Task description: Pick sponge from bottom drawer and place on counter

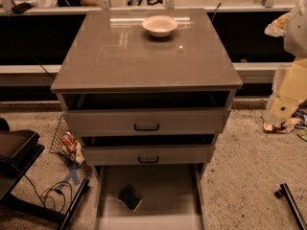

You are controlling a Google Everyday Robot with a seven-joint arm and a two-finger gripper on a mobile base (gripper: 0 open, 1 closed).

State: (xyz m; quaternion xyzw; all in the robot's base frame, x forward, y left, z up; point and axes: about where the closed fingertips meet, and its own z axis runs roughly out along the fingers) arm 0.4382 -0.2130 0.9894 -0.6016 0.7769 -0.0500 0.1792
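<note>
Speckled floor [249,157], bottom drawer [163,186] pulled open
From straight above the sponge [129,198] should be approached; the gripper [283,107] is seen at the right edge, its state cannot be told

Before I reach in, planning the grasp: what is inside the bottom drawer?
Only the sponge lies in the bottom drawer, left of centre. The drawer's rear is hidden under the middle drawer. The gripper is in view; the arm is at right.
</note>
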